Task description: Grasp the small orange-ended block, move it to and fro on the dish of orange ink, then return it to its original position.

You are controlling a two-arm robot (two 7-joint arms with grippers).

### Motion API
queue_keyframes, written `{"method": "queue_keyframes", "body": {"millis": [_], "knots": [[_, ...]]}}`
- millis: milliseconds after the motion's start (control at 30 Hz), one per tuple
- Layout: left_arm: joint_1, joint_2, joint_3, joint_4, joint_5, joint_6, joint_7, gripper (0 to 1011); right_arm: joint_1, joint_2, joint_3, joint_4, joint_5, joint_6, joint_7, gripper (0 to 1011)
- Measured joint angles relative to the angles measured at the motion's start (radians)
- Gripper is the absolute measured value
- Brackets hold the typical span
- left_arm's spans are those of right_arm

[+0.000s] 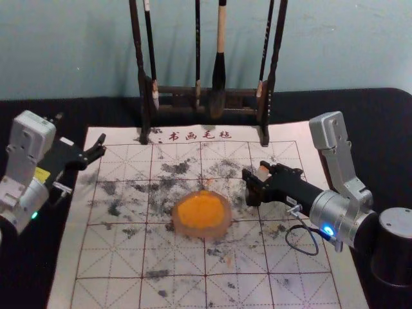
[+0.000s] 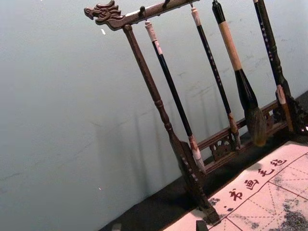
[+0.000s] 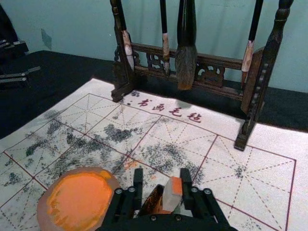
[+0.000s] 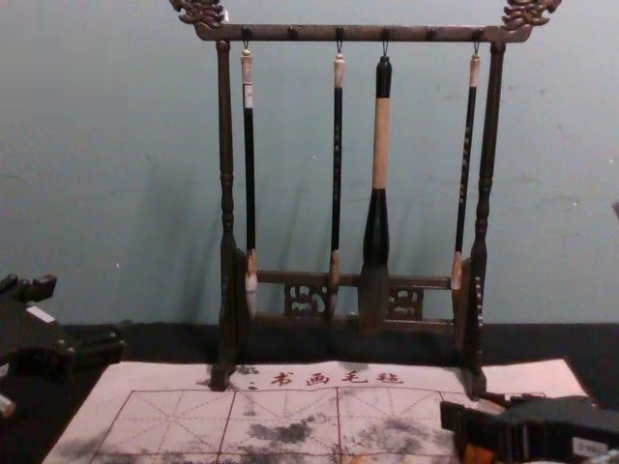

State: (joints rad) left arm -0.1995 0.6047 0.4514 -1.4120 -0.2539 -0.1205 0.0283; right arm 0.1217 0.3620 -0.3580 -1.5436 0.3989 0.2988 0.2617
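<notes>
While left gripper [image 1: 100, 146] is parked leftward, right gripper [image 3: 161, 173] is at block [image 3: 171, 196], closure I cannot tell; releasing seems current, next drawing away from block.

Both the left arm [image 1: 29, 138] and the right arm [image 1: 337, 154] have pale grey rounded housings, with a green light [image 1: 35, 215] on the left and a blue one [image 1: 328, 230] on the right, where a thin dark cable [image 1: 315, 244] loops. The black left gripper [image 1: 101, 145] wears what looks like a yellow sticker [image 1: 42, 175]; small round screws [image 3: 207, 191] stud the black right gripper [image 1: 256, 172].
</notes>
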Motion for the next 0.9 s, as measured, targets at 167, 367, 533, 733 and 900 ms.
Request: {"method": "queue_keyframes", "body": {"millis": [167,367,533,733,900], "knots": [[0.000,0.000,0.000,0.000,0.000,0.000,0.000,1001,0.000,0.000,0.000,0.000,0.001,0.000,0.000,602],[0.000,0.000,0.000,0.000,0.000,0.000,0.000,1001,0.000,0.000,0.000,0.000,0.001,0.001,0.000,788],[0.000,0.000,0.000,0.000,0.000,0.000,0.000,1001,0.000,0.000,0.000,0.000,0.001,0.001,0.000,941],[0.000,0.000,0.000,0.000,0.000,0.000,0.000,1001,-0.001,-0.001,0.001,-0.001,0.001,-0.001,0.000,1000],[0.000,0.000,0.000,0.000,0.000,0.000,0.000,1001,-0.004,-0.006,0.017,-0.017,0.001,-0.037,0.001,1000]]}}
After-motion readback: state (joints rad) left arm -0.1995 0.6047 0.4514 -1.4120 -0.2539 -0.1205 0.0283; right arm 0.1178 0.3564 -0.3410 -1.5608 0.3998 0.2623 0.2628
